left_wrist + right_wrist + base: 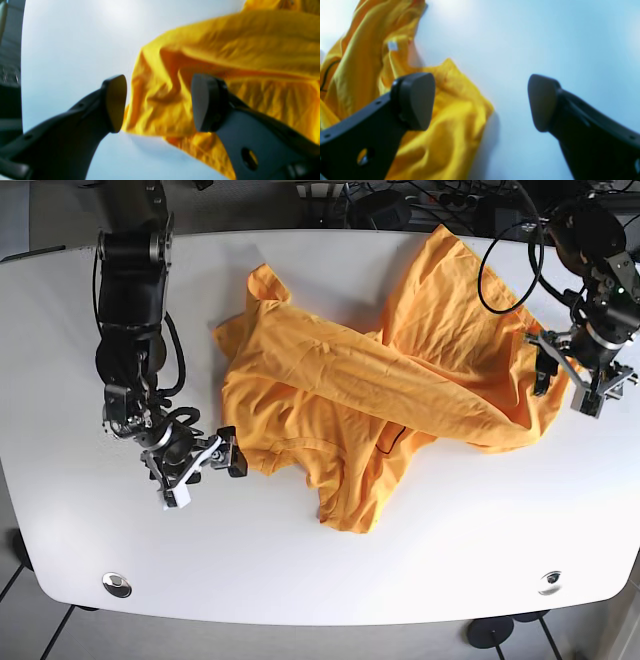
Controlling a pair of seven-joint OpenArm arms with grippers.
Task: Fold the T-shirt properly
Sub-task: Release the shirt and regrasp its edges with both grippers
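Note:
A yellow-orange T-shirt (340,390) lies crumpled and twisted across the white table (300,580). My left gripper (568,383) stands at the shirt's right edge. In the left wrist view this gripper (160,103) is open, with a bunched fold of the T-shirt (250,50) lying between and below its fingers. My right gripper (205,473) sits at the shirt's lower left corner. In the right wrist view it (480,102) is open too: one finger hangs over the T-shirt (455,120), the other over bare table (545,37).
Two round metal fittings (116,583) (549,581) sit near the table's front edge. Cables and equipment (430,200) crowd the space behind the table's far edge. A black cable (500,270) loops down the left arm over the shirt's right side.

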